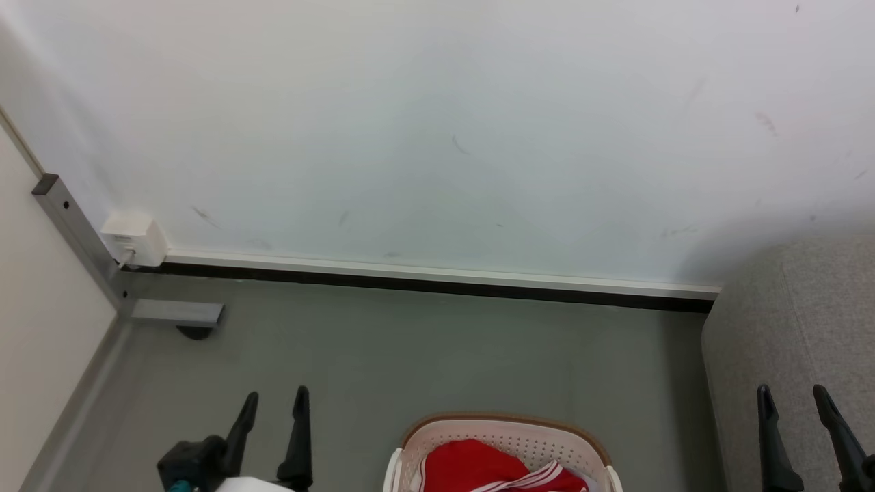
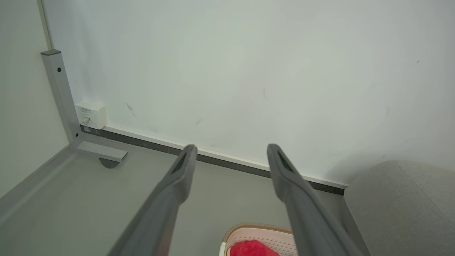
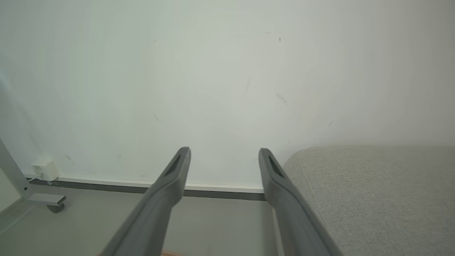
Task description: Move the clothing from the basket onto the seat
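Observation:
The cream-white basket [image 1: 506, 430] with a brown rim stands on the floor at the bottom middle of the head view, cut off by the frame edge. Red clothing [image 1: 472, 465] with white stripes lies inside it. The basket [image 2: 261, 233] and the red clothing [image 2: 252, 249] also peek in at the bottom of the left wrist view. The grey seat [image 1: 800, 328] fills the right side. My left gripper [image 1: 277, 400] hangs open to the left of the basket, holding nothing. My right gripper [image 1: 793, 395] stands open over the seat's near part, empty.
A white wall runs across the back with a dark baseboard [image 1: 437, 283]. A white socket box [image 1: 135, 239] and a grey metal frame leg [image 1: 78, 236] with a foot [image 1: 179, 313] stand in the left corner. Grey floor [image 1: 410, 348] lies between wall and basket.

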Motion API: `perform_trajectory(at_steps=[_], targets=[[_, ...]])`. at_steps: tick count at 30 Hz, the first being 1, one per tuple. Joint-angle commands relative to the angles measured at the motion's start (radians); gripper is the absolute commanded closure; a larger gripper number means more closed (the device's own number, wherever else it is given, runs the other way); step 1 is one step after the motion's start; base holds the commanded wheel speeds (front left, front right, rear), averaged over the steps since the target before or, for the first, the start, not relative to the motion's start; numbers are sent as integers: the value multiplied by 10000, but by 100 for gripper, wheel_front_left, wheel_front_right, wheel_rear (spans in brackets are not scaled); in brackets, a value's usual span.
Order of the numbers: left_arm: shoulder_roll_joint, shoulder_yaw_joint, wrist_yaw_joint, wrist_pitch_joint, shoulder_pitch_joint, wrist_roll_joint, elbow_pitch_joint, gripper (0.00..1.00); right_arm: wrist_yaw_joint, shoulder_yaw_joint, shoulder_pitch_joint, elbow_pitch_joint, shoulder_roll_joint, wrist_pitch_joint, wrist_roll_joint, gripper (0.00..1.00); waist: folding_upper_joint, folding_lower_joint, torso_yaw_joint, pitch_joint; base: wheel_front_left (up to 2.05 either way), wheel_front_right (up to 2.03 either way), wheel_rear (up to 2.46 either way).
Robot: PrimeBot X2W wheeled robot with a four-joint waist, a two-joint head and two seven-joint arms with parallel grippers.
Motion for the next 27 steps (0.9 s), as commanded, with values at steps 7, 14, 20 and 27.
perform_trajectory(at_steps=[7,14,20,27], targets=[[88,-48,-88,-226,64,770,81,0,-20,-123,156,122,26,-223,-447,0,0,0,37,-31,0,0,0],[91,-84,-145,-377,75,1248,111,0,-21,-198,194,229,70,-352,-774,0,0,0,54,-35,0,0,0],[93,-134,-106,-458,111,1673,130,0,-22,-220,238,247,86,-459,-1131,0,0,0,50,-30,0,0,0],[98,-187,-77,-594,151,2183,163,0,-24,-139,307,229,59,-600,-1538,0,0,0,8,-10,0,0,0]])
